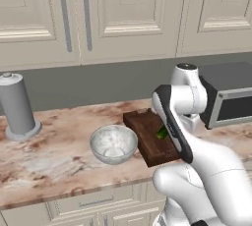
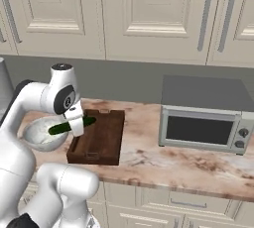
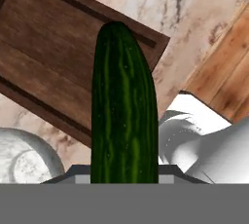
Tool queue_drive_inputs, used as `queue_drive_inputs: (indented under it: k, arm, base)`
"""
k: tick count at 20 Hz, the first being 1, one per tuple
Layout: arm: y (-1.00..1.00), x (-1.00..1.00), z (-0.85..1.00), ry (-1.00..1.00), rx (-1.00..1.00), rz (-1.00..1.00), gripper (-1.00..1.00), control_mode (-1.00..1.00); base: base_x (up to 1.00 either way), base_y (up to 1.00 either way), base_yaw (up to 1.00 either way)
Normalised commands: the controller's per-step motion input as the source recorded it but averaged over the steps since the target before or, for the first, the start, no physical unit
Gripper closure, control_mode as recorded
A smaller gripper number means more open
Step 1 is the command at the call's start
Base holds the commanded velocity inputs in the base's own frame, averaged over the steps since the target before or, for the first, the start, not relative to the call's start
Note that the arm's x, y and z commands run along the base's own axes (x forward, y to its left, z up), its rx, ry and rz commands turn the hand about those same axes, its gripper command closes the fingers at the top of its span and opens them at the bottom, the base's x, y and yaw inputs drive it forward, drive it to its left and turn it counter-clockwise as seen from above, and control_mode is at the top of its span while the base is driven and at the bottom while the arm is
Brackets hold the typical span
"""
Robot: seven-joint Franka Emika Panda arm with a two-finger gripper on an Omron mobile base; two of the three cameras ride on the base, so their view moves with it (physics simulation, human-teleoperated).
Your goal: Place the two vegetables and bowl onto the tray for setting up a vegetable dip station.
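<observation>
My gripper (image 2: 76,123) is shut on a long dark-green vegetable (image 2: 71,125), held level a little above the left part of the dark brown wooden tray (image 2: 105,142). In the hand view the green vegetable (image 3: 124,116) runs up the middle, over the tray's corner (image 3: 44,57). From the left base view my own arm hides most of the green vegetable (image 1: 161,133) above the tray (image 1: 155,152). The marbled whitish bowl (image 1: 113,144) stands upright on the counter, just left of the tray and apart from it; its rim shows in the other views (image 2: 39,134) (image 3: 19,162).
A grey microwave (image 2: 203,128) stands on the counter right of the tray. A grey cylindrical canister (image 1: 17,107) stands at the counter's far left. Cream cabinets line the wall behind. The counter's front edge (image 1: 74,193) runs close below the bowl and tray.
</observation>
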Motion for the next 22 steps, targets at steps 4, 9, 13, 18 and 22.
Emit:
queue_drive_inputs:
  k: [4,9,13,18,22]
  arm:
    - [0.0,0.52,-0.09,0.0,0.0,-0.26,1.0,-1.0]
    - [0.0,0.63,-0.12,0.0,0.03,-0.06,1.0,-1.0]
    - [-0.02,0.5,-0.21,-0.04,0.05,0.0,1.0,-1.0]
    - [-0.08,0.25,-0.3,-0.14,0.09,0.0,1.0,-1.0]
    - [-0.13,0.03,-0.31,-0.18,0.09,-0.01,1.0,-1.0]
  base:
    - [0.0,0.0,0.0]
    - [0.0,0.0,0.0]
    - [0.0,0.0,0.0]
    - [0.0,0.0,0.0]
    - [0.0,0.0,0.0]
